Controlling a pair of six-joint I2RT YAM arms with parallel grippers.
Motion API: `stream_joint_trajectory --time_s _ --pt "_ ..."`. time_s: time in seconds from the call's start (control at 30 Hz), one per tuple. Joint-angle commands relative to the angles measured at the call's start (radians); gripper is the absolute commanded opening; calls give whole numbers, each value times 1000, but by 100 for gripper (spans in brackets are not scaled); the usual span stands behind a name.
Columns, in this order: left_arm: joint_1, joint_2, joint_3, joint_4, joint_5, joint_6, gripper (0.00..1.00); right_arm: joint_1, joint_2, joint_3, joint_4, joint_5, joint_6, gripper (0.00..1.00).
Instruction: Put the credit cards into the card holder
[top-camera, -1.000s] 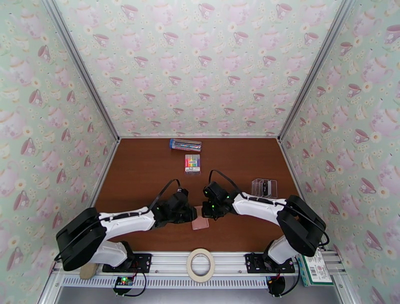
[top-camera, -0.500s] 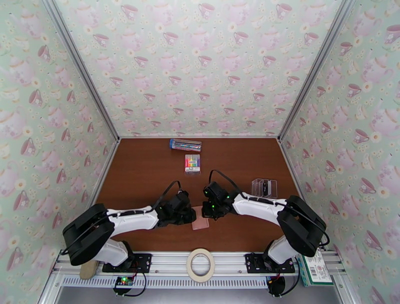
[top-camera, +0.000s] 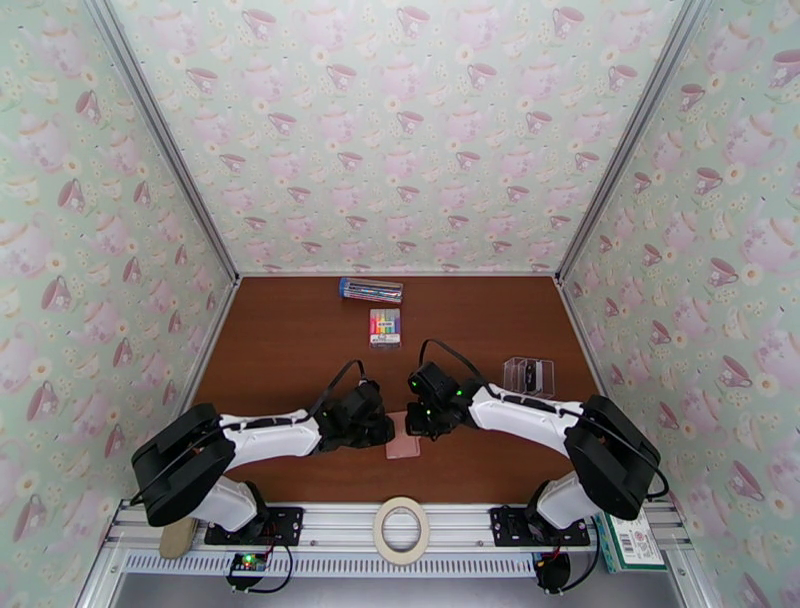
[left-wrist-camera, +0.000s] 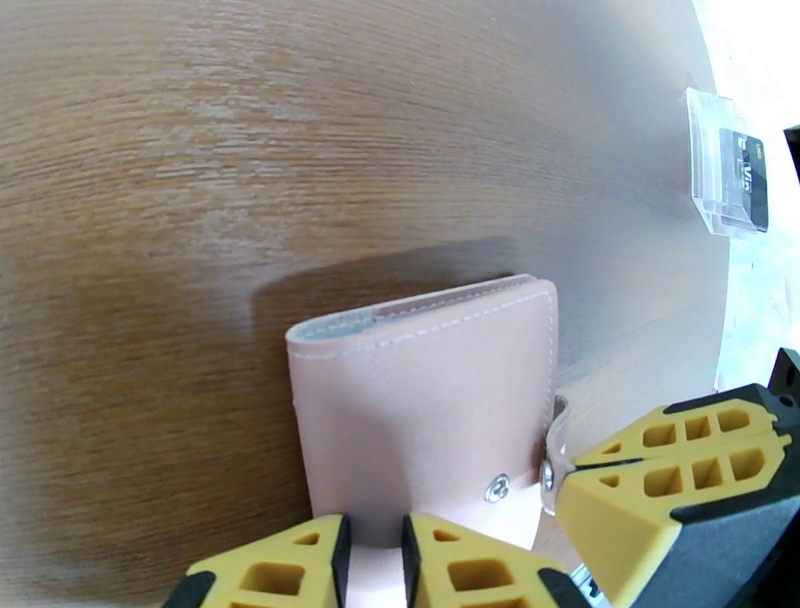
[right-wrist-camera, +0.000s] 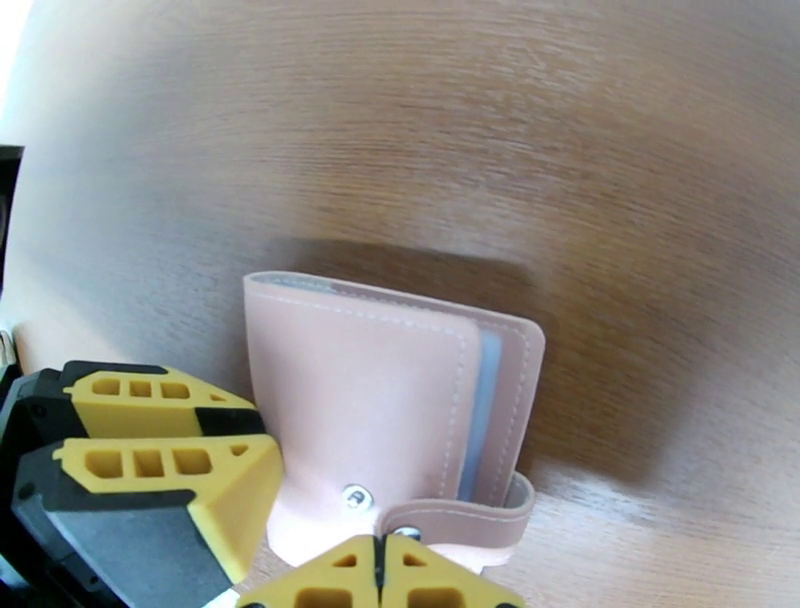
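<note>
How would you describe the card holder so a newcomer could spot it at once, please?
On the brown table, look near the middle of the front edge. The card holder sits there, a small folded wallet. It alone is dusty pink; the marker pack and clear stand sit further back.

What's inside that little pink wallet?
Only a strip of grey-blue lining shows at the edge of the card holder. Its folded pink cover hides the pockets and whatever they hold.
</note>
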Motion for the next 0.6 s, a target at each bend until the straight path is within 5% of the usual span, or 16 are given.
stream_joint_trajectory --time_s 0.0,0.57 --pt "-8 27 3 -11 3 -5 24 6 2 32 3 -22 -1 0" --pt "-26 43 11 1 2 -8 23 14 35 47 34 -26 7 0"
